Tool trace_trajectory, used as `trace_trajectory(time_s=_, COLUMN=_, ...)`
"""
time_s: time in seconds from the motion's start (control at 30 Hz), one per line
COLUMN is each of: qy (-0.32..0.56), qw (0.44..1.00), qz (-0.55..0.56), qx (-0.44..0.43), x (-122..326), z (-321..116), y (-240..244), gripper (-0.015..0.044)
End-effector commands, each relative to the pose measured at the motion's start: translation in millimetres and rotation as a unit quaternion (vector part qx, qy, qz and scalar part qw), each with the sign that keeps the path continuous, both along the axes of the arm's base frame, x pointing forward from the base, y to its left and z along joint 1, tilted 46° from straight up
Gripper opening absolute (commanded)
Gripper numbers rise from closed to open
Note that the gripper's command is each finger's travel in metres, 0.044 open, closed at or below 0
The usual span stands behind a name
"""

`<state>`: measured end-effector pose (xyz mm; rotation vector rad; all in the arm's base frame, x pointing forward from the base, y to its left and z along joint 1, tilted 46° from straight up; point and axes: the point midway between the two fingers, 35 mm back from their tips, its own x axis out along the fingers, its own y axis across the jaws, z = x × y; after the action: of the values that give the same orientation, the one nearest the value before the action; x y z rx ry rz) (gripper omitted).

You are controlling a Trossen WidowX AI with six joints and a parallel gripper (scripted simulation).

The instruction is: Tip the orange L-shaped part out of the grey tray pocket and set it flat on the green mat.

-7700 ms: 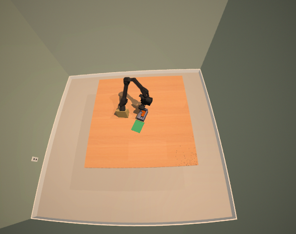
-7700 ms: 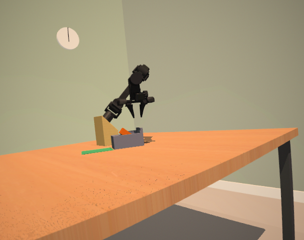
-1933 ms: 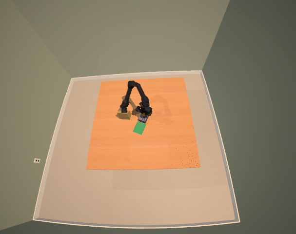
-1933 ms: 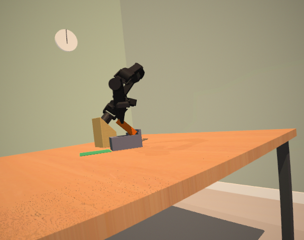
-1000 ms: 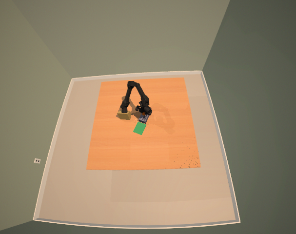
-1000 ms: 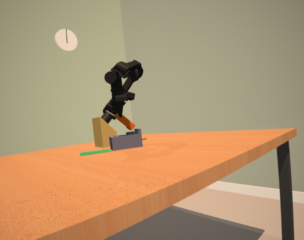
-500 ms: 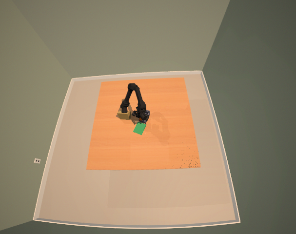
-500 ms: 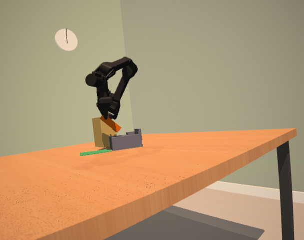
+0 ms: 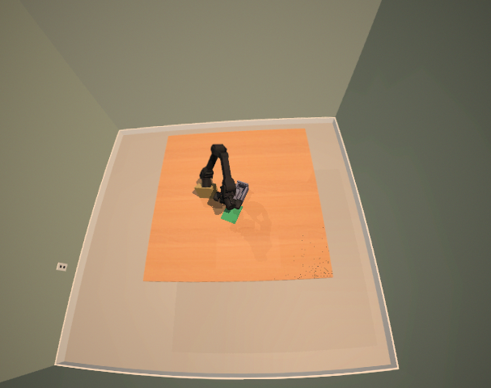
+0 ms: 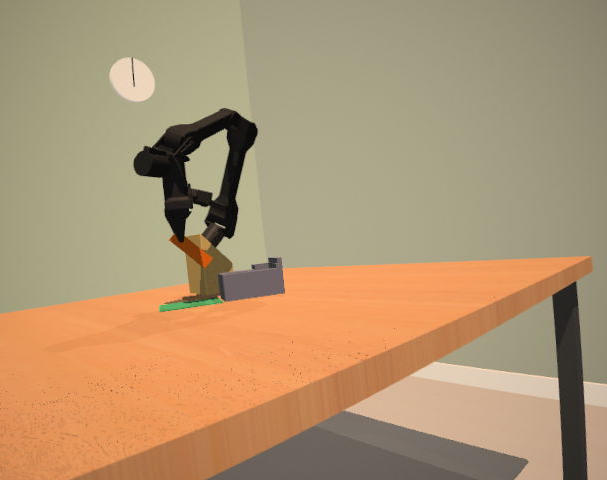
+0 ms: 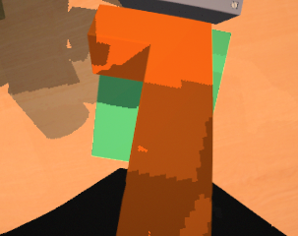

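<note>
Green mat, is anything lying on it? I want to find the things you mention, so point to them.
Nothing seems to rest on the green mat [image 9: 231, 215] [image 10: 189, 305] [image 11: 114, 130]; the orange L-shaped part [image 10: 190, 251] [image 11: 173, 123] hangs above, hiding some of it.

Matte black arm, chunky angular joints, slim tapered fingers [image 10: 178, 229]

No readable txt, labels or nos. anywhere

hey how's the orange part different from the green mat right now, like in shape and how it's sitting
The orange part is L-shaped; the green mat is four-sided. The orange part hangs tilted in the gripper; the green mat lies flat on the table.
</note>
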<state>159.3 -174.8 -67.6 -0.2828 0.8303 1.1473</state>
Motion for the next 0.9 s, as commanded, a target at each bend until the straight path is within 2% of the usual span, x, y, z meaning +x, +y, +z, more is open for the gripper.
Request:
trace_trajectory(time_s=0.0, qy=-0.001, qw=1.000, qz=0.003, qx=-0.003, x=-9, z=-10, y=-9, gripper=0.0000)
trace_trajectory(time_s=0.87, qy=-0.002, qw=1.000, qz=0.003, qx=-0.003, x=-3, z=-33, y=12, gripper=0.0000)
